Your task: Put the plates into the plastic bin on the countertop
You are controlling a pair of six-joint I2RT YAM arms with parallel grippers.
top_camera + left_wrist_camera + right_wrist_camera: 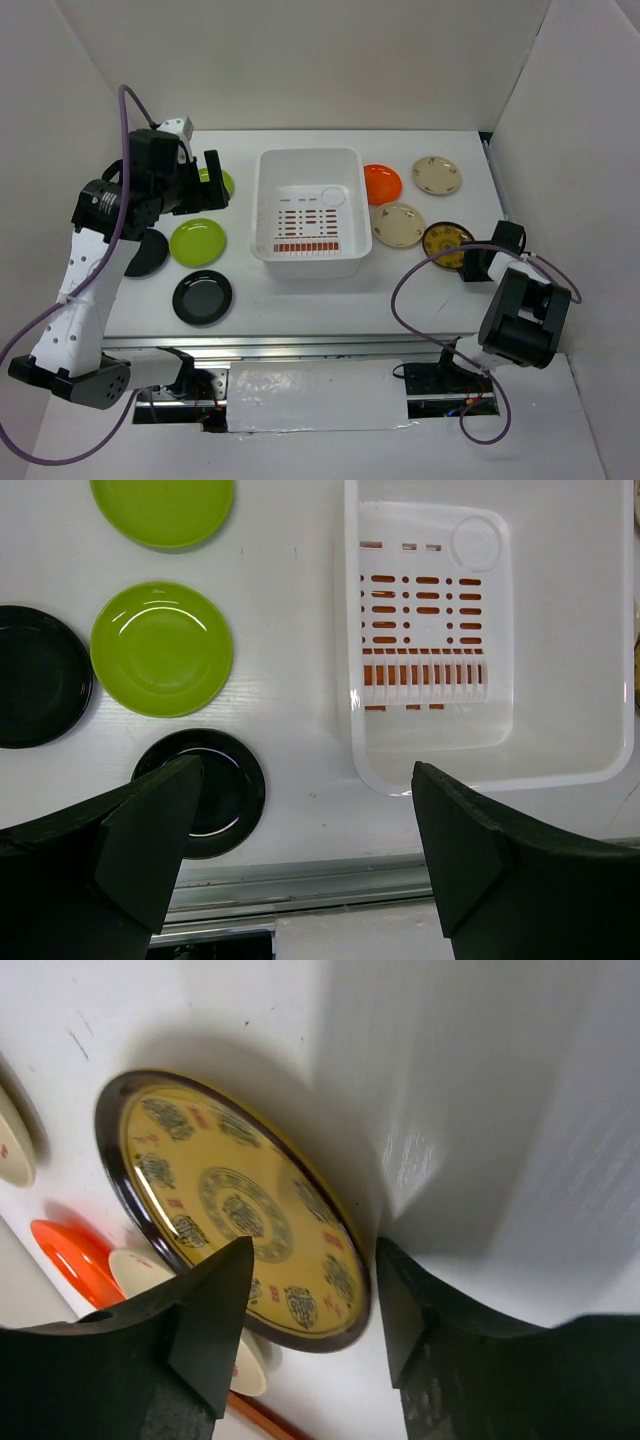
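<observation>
Step, as judged: first pickup; plastic bin (307, 165) empty. Right fingers (200, 1320) apart, empty, over rim of patterned plate (240, 1210), right edge of counter (290, 300). Next likely: lower, close. Left fingers (150, 830) wide, empty.

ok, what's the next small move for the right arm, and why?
Probably ease the right gripper down so its open jaws straddle the near rim of the round patterned yellow-brown plate, then close. The right wrist view shows the jaws open and holding nothing, with that rim showing in the gap between them. The white rectangular plastic bin holds no plates.
</observation>
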